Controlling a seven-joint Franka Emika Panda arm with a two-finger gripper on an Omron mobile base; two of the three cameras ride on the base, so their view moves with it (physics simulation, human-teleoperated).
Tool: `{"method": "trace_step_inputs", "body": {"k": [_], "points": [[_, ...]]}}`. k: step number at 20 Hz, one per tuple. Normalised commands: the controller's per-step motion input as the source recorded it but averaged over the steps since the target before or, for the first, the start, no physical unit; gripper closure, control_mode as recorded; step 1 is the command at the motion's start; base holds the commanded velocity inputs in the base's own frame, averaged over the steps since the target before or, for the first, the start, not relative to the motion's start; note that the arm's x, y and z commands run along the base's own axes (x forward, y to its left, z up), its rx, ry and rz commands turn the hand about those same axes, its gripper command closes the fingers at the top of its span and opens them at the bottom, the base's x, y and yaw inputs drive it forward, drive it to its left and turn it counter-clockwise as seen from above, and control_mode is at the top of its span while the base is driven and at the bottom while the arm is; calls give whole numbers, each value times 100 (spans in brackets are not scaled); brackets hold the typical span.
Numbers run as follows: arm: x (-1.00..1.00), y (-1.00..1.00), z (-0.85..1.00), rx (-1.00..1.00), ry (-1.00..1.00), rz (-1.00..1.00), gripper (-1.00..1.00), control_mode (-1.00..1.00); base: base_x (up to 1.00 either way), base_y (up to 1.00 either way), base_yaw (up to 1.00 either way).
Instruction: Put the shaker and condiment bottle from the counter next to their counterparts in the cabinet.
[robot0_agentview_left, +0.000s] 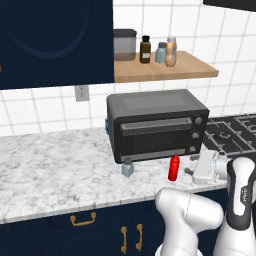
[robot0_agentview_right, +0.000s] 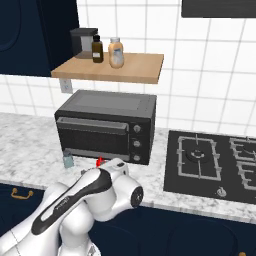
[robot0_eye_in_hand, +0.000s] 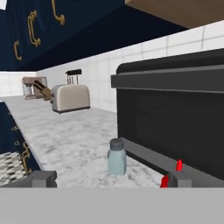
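Counter (robot0_agentview_left: 55, 165): bears toaster oven (robot0_agentview_left: 156, 125) at the back, hob (robot0_agentview_left: 235, 132) to its right.
Shaker (robot0_agentview_left: 127, 167): on the counter, just before the oven's left front corner.
Condiment bottle (robot0_agentview_left: 173, 168): on the counter, right of the shaker, before the oven.
Gripper (robot0_agentview_left: 206, 166): low, right of the condiment bottle, near the counter's front edge.
Cabinet (robot0_agentview_left: 165, 70): above the oven; bears canister (robot0_agentview_left: 124, 45), dark bottle (robot0_agentview_left: 145, 50), then counterparts (robot0_agentview_left: 166, 52) rightmost, side by side.
Toaster (robot0_eye_in_hand: 70, 97): far along the counter, against the wall.

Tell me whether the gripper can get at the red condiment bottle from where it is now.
Probably yes. The gripper sits low over the counter, just beside the condiment bottle, and nothing stands between them. The toaster oven rises close behind the bottle, so a side approach looks easiest.
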Motion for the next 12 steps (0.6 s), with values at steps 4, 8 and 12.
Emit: {"method": "trace_step_inputs", "body": {"k": [4, 8, 12], "points": [[17, -1, -11, 5, 0, 0, -100, -100, 0, 0, 0], [16, -11, -16, 7, 0, 0, -100, -100, 0, 0, 0], [21, -16, -17, 6, 0, 0, -100, -100, 0, 0, 0]]}}
